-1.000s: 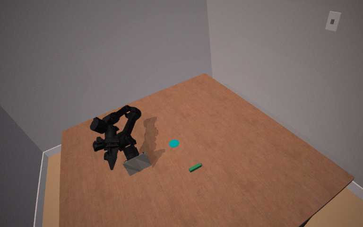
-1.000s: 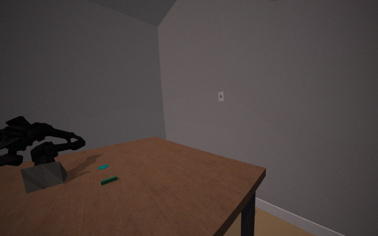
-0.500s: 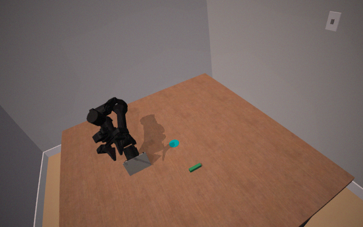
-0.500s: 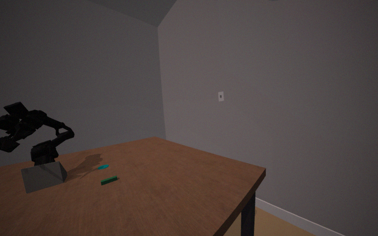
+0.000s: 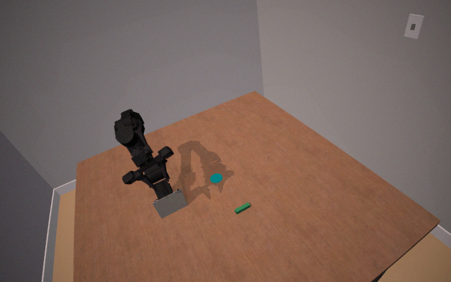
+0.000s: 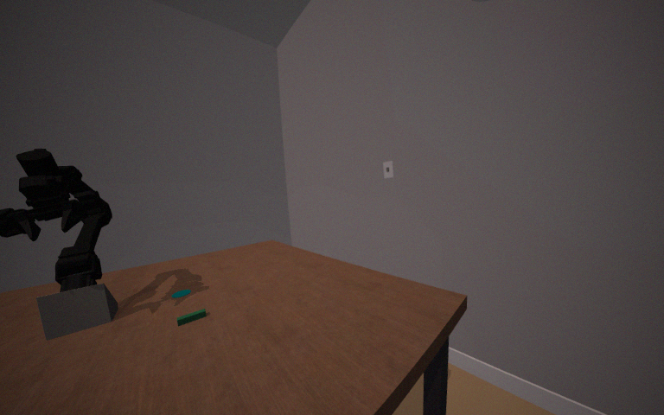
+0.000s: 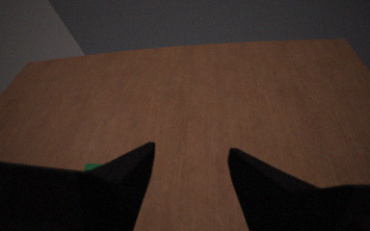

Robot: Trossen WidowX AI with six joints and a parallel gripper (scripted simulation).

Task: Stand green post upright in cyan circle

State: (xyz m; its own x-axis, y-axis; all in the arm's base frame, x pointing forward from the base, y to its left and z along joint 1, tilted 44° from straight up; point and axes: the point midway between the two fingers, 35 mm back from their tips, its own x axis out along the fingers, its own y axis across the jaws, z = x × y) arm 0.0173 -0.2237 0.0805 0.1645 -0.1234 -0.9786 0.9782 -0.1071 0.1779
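Note:
The green post (image 5: 242,208) (image 6: 191,316) lies on its side on the table. In the wrist view a small part of the post (image 7: 92,166) shows past the left finger, which hides the rest. The cyan circle (image 5: 216,178) (image 6: 181,293) is flat on the table, near the post and nearer the arm's shadow; it does not show in the wrist view. My gripper (image 5: 161,185) (image 6: 49,233) (image 7: 192,151) is partly open with nothing between its fingertips. It is high above the table, over the grey base block's side, well away from the post.
The grey block (image 5: 170,204) (image 6: 75,313) stands at the arm's foot. The arm's shadow falls across the wooden table (image 5: 299,212) (image 6: 293,332) (image 7: 193,87) and around the circle. Walls rise beyond the table's far edges.

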